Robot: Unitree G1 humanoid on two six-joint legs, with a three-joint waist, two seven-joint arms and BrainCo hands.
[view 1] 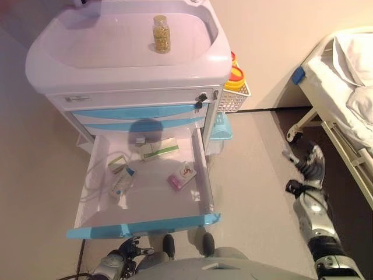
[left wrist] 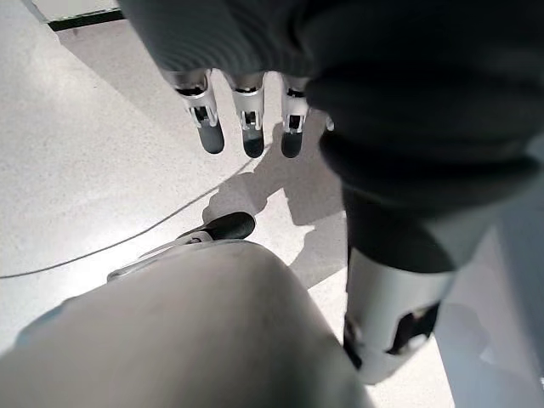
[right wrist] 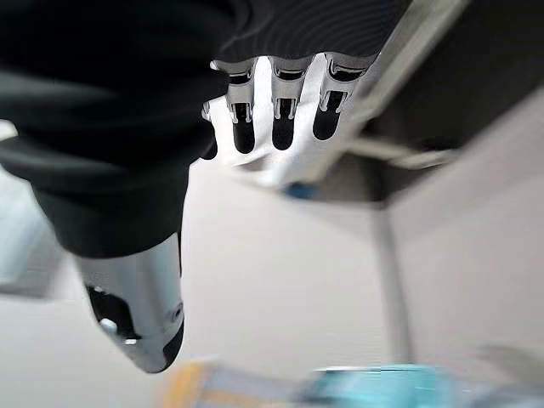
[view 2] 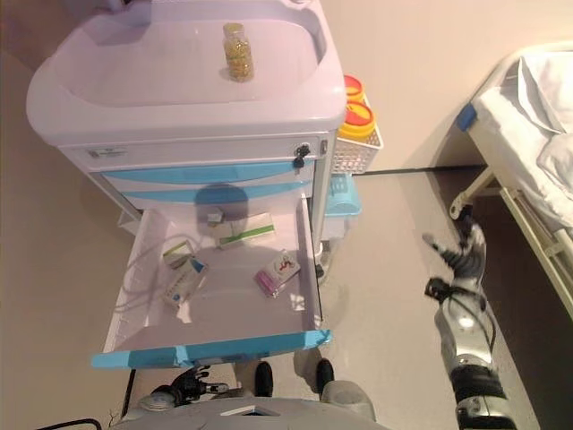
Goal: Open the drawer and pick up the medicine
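Observation:
The cart's lower drawer point(view 1: 145, 225) with a blue front stands pulled out. Inside it lie a pink medicine box point(view 1: 182, 175), a green-and-white box point(view 1: 158, 150), a blue-and-white box point(view 1: 122, 181) and a small box point(view 1: 116, 165). My left hand point(view 1: 123, 255) hangs low below the drawer's front, empty, with its fingers point(left wrist: 246, 123) straight. My right hand point(view 1: 309, 163) is raised off to the right of the cart, well away from the drawer, empty, with its fingers point(right wrist: 280, 115) straight.
A bottle of yellow pills point(view 1: 161, 34) stands on the cart's top tray point(view 1: 87, 55). A white basket point(view 1: 236, 96) with yellow-lidded containers hangs on the cart's right side above a blue bin point(view 1: 221, 127). A bed point(view 1: 344, 81) stands at the far right.

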